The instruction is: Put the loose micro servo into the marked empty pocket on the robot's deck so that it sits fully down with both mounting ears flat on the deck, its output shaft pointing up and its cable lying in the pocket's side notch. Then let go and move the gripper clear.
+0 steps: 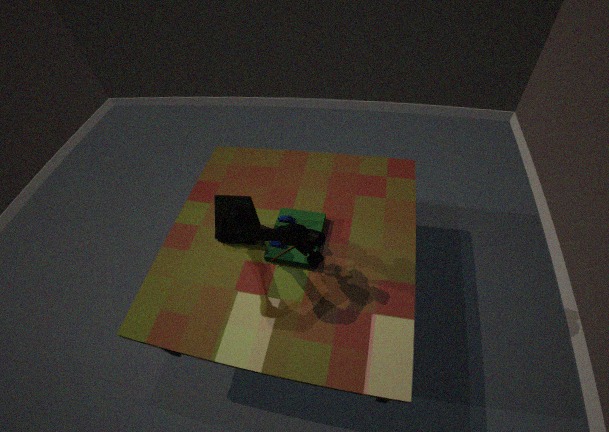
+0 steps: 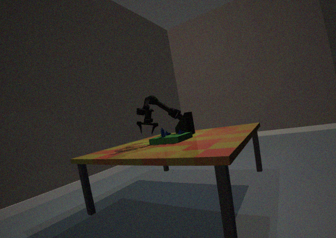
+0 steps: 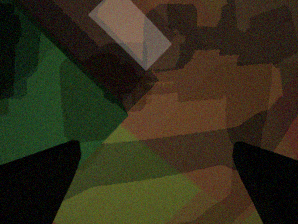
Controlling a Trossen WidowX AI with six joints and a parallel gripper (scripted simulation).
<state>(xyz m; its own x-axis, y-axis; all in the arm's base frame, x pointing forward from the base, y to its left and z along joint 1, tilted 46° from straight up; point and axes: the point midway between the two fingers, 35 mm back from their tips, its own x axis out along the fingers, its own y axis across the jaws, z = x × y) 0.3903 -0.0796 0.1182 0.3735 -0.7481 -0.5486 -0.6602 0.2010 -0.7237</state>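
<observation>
The green deck [image 1: 301, 213] [image 2: 171, 139] [image 3: 40, 117] lies on the table and bears blue servo-like parts. One blue part [image 1: 286, 218] shows near its back edge, another [image 1: 277, 243] at its left. In the exterior view a taller blue part [image 2: 162, 133] stands up from the deck. A thin orange cable [image 1: 282, 253] crosses the front left of the deck. Which blue part is the loose servo I cannot tell, and the arm hides the middle of the deck. The marked pocket cannot be made out. My gripper [image 2: 147, 133] [image 3: 157, 150] is open and empty, pointing down, above the deck's front right corner.
The black arm base [image 1: 235, 218] [image 2: 185, 123] stands to the left of the deck, and the arm arches over it. A pale rectangular patch or thing [image 3: 127, 30] shows beside the deck edge in the wrist view. The patchwork table [image 1: 305, 356] [image 2: 151, 161] carries broad arm shadows.
</observation>
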